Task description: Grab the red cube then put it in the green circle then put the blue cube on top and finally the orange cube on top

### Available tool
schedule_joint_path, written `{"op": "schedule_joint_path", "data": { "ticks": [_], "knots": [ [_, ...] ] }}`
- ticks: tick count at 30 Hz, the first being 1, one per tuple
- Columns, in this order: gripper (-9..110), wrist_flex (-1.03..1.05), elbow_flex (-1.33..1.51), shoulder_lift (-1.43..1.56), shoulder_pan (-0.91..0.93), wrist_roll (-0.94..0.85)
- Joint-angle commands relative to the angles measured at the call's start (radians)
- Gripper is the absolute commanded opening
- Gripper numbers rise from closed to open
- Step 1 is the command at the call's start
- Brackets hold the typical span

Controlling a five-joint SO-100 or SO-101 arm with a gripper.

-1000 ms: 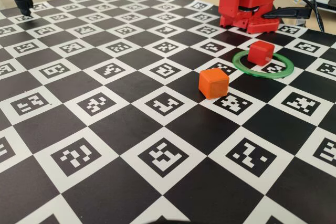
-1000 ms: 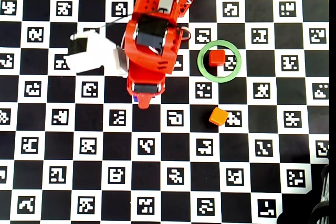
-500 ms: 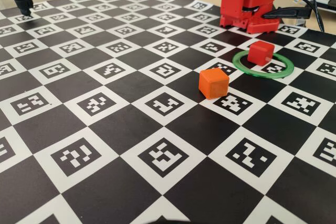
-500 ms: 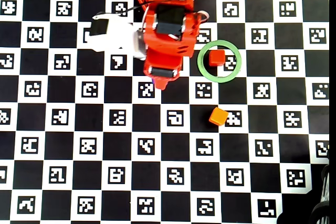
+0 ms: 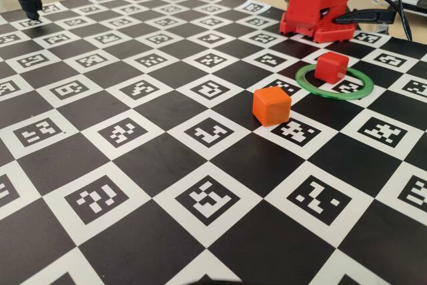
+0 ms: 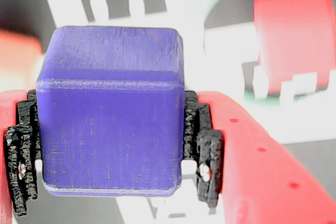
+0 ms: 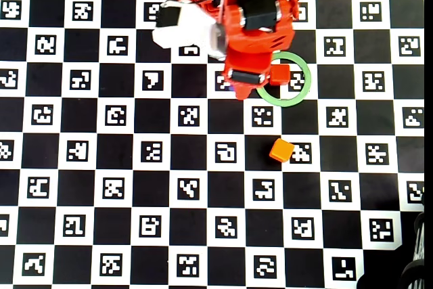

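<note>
On the checkered marker board (image 5: 167, 165), the red arm (image 7: 254, 25) hangs beside the green circle (image 5: 363, 88) that rings the red cube (image 5: 331, 67), its gripper (image 6: 110, 166) clamping the blue cube (image 6: 110, 114), while the orange cube (image 5: 271, 105) sits apart.

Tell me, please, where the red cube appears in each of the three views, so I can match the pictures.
Fixed view: the red cube sits right of centre, in the upper part, inside the green circle.
Wrist view: a blurred red block at upper right, beyond the held blue cube.
Overhead view: upper middle, beside the arm, partly hidden.
Shared landmark: the green circle around it.
</note>
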Motion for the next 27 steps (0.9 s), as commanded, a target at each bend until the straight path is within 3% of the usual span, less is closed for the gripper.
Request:
{"op": "schedule_joint_path", "data": {
  "ticks": [1,17,27],
  "knots": [
    [-4,0.087,-0.009,0.049,-0.081,0.092],
    [-4,0.038,0.02,-0.037,-0.368,0.179],
    [-4,-0.077,0.052,-0.107,-0.367,0.169]
  ]
}}
